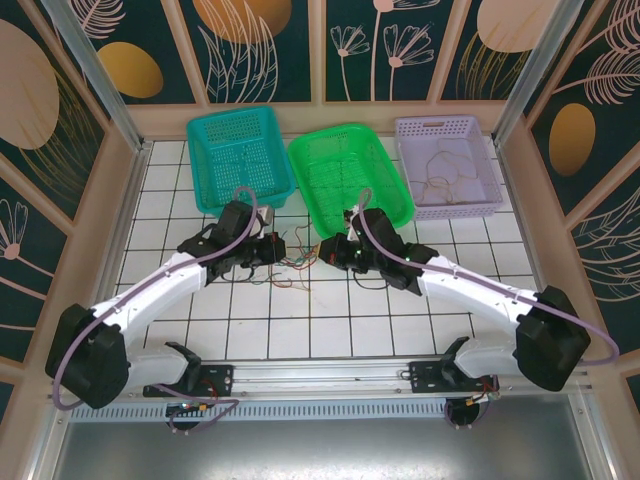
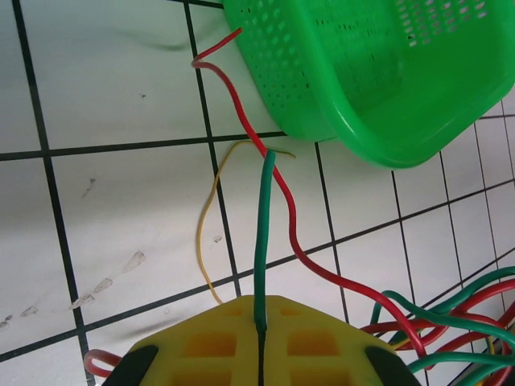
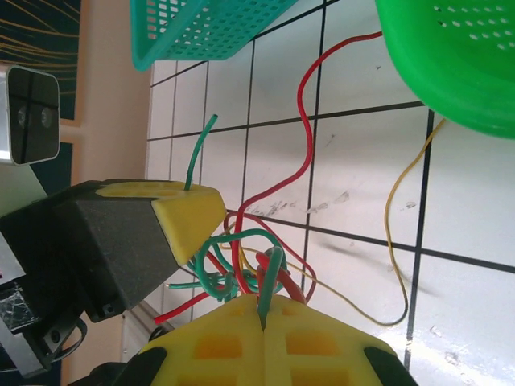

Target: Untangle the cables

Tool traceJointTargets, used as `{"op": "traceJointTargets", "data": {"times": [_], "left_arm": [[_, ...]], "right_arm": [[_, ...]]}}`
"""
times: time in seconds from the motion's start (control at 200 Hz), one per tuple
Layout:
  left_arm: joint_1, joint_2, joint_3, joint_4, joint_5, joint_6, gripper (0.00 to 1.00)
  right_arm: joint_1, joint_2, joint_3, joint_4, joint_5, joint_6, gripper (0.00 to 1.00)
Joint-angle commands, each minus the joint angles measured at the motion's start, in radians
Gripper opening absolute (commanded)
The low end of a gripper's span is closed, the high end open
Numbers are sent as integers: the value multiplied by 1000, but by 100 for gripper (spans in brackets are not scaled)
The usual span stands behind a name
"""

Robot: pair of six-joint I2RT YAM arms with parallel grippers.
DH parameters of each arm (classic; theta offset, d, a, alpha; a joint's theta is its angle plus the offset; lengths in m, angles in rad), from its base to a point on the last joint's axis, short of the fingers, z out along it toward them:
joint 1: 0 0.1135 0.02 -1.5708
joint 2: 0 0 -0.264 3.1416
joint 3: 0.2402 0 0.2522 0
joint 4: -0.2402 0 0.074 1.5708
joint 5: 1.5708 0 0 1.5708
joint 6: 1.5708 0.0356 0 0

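Top external view hides most of the work. The cables [image 1: 293,266] are a small, hair-thin knot at the centre of the bench [image 1: 300,320], too fine there to sort by colour. Both tool tips sit low under their dark wrists, the left tool [image 1: 275,251] at the knot's 9 o'clock and the right tool [image 1: 332,252] at its 3 o'clock.

Left wrist view cuts its yellow fingers [image 2: 201,346] off at the bottom edge. They are pressed together on a green cable [image 2: 263,241], which stands straight up towards 12 o'clock. The bunched loops are cropped at the 5 o'clock corner. Right wrist view also crops its fingers [image 3: 209,346], which are closed on a green strand [image 3: 272,277]. Whether that is the same cable cannot be told. In that view the left tool's black and yellow bulk blocks the knot's 9 o'clock side.

Three baskets line the far edge: teal basket [image 1: 240,155] at 11 o'clock, green basket [image 1: 350,170] at 12, and purple basket [image 1: 445,165] at 1. The purple one holds a few thin wires.

A red cable [image 2: 241,121] snakes out of the knot, passing just beside the green basket's corner. A yellow cable [image 2: 203,233] lies in a slack curve on the tiles, and in the right wrist view it runs up to the basket's edge. Green and red loops crowd between the two tools.
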Motion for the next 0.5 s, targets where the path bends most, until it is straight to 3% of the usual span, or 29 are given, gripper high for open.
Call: {"op": "traceJointTargets", "data": {"times": [0.0,0.235,0.495], "left_arm": [[30,-20,-51,-169,-212,-35,0],[30,-40,-54,-254,-335,-99,0],[30,-66,-56,-259,-351,-109,0]], "right_arm": [[-37,-59,-16,-5,66,27,0],[-38,-88,-29,-33,115,38,0],[-38,-87,-41,29,81,54,0]]}}
